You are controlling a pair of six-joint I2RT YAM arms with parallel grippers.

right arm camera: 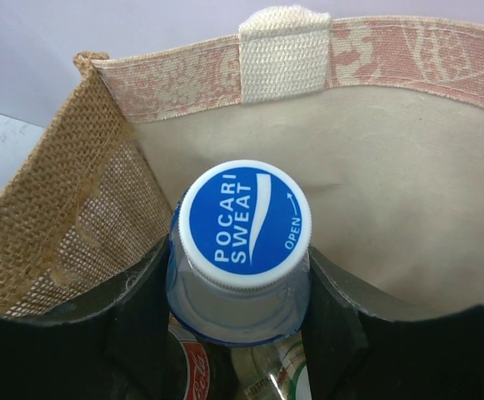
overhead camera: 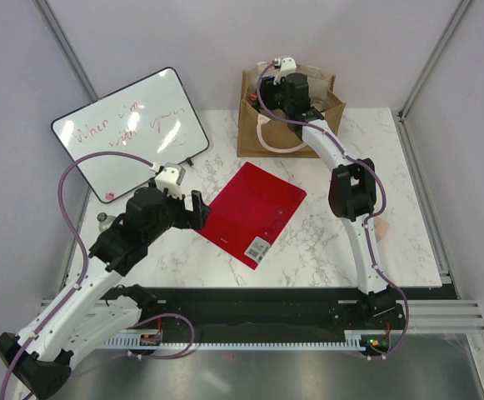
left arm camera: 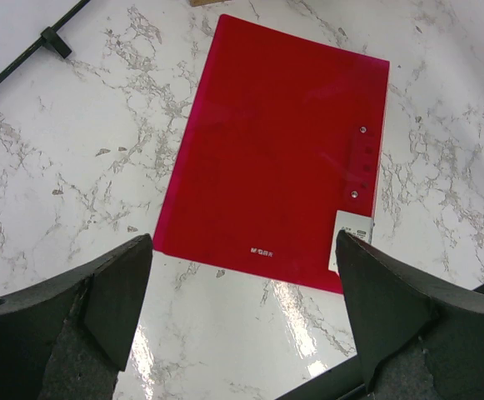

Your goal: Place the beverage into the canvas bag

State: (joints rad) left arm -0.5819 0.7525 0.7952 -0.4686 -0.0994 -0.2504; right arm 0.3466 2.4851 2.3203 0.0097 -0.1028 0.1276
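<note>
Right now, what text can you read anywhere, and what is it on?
"POCARI SWEAT", "OPEN": blue cap of the bottle.
"M&G": red folder.
Whiteboard: red handwriting, too blurred to read.
Folder's white label: too small to read.

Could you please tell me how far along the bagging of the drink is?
Done: the Pocari Sweat bottle is already down inside the canvas bag, above other drinks. In hand: the right gripper is shut on it. Left to do: release it and withdraw. The left gripper hangs open over the red folder, idle.
</note>
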